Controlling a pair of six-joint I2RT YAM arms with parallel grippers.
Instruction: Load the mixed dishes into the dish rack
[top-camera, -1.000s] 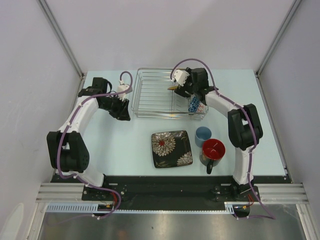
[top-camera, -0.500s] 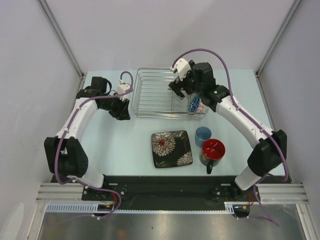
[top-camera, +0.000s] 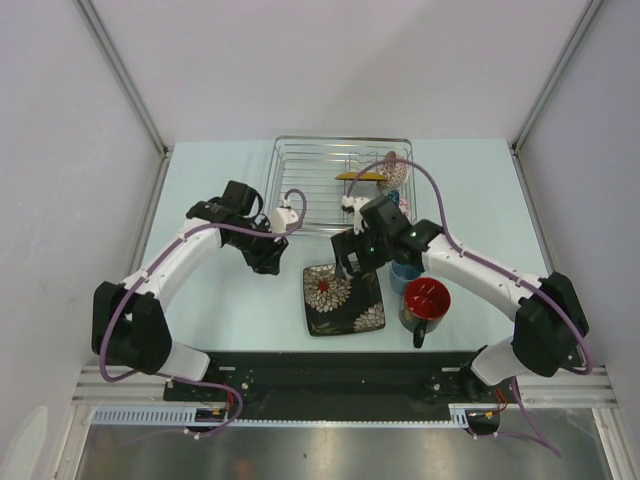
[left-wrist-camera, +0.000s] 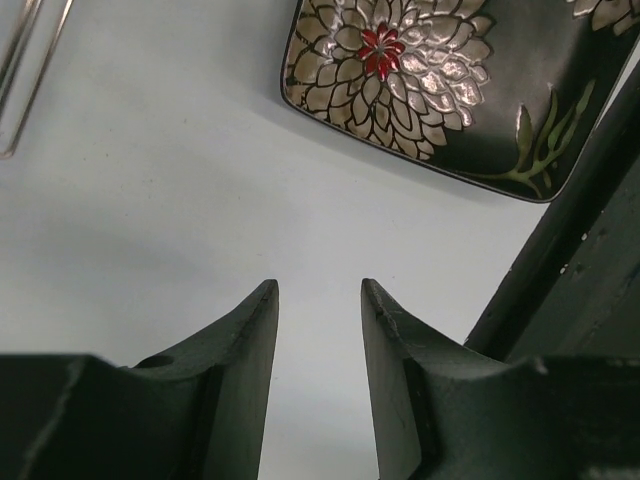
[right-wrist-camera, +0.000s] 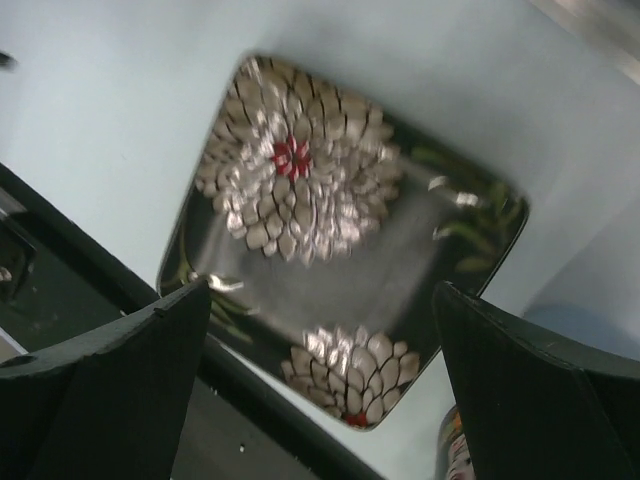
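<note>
R gripper (right-wrist-camera: 318, 295) jaws spread wide, empty, hovering over square plate (top-camera: 343, 300), which lies flat on table (top-camera: 225, 305) at 6 o'clock of dish rack (top-camera: 272, 175). L gripper (left-wrist-camera: 319, 288) at plate's 10 o'clock, narrow gap, empty. Plate prob. stiff, glazed, slippery, chippable; pinch raised rim at one edge.

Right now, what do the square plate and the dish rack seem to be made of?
Square plate: probably glazed ceramic; its dark flowered surface shows bright glints. Dish rack: thin silvery wire, likely chromed or stainless steel.
</note>
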